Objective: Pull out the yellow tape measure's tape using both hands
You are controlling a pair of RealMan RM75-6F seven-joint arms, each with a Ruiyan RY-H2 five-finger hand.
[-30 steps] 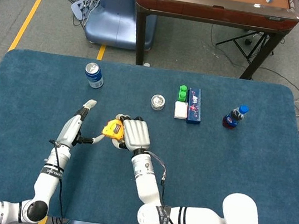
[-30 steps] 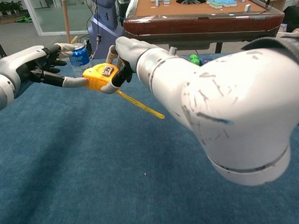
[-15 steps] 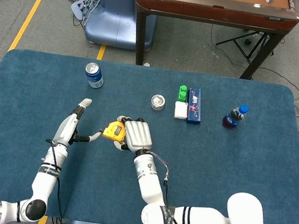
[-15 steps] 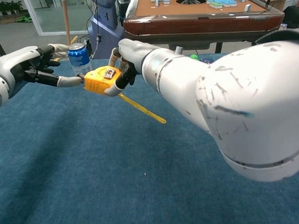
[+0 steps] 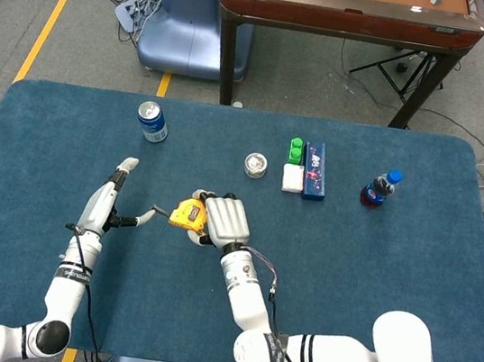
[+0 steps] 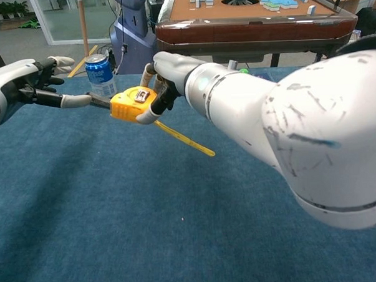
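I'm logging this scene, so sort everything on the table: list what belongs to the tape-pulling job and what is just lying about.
In the job:
yellow tape measure
its tape
left hand, pulling the tape's end with its thumb
right hand, gripping the case

Lying about:
blue soda can
small round tin
green blocks
white box
blue box
dark drink bottle

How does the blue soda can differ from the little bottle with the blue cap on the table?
The soda can is a short blue cylinder with a silver top; the bottle holds dark liquid and narrows to a blue cap. The soda can stands far left, beyond the left hand; the bottle stands far right, beside the blue box. Both are upright and untouched.
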